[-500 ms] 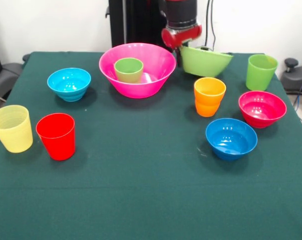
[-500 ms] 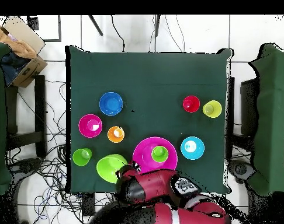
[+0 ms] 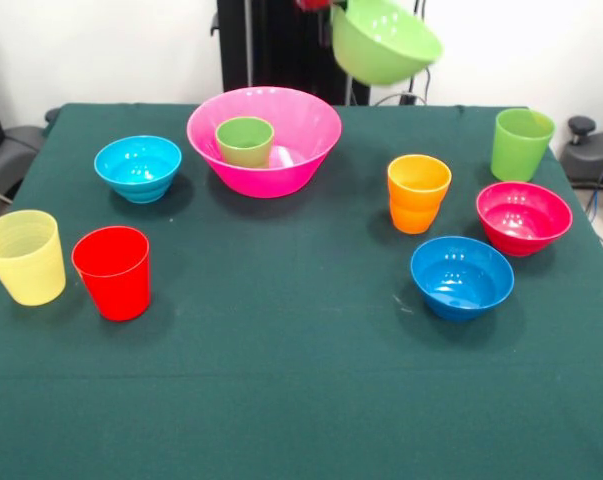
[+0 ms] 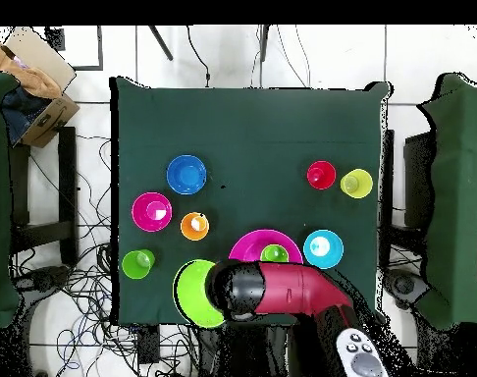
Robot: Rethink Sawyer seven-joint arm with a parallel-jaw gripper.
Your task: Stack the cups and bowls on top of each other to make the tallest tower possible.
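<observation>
One bowl is now off the table [image 3: 301,400]: the lime green bowl [image 3: 384,40], which half a second ago sat tilted on the cloth near the far edge, hangs in the air above that edge, tipped to one side. The end effector [image 3: 333,8] shows only as a red tip at the top of the front view, touching the bowl's rim, so I judge it is clamped on the rim; the fingers themselves I cannot see. In the overhead view the red arm [image 4: 287,292] now reaches across the table's edge nearest the robot.

The large pink bowl [image 3: 264,140] has also shifted a little along the far edge, away from the lifted bowl, and the small green cup [image 3: 245,140] rests inside it, mouth up. This is the base of the tower so far.

For the task this means the lift is done, and the next step is probably to carry the lime green bowl over the small green cup and set it on top.

Along the other edges wait the red cup [image 3: 112,272], pale yellow cup [image 3: 23,257], light blue bowl [image 3: 138,168], orange cup [image 3: 418,193], magenta bowl [image 3: 523,217], darker blue bowl [image 3: 462,276] and taller lime green cup [image 3: 522,144].
</observation>
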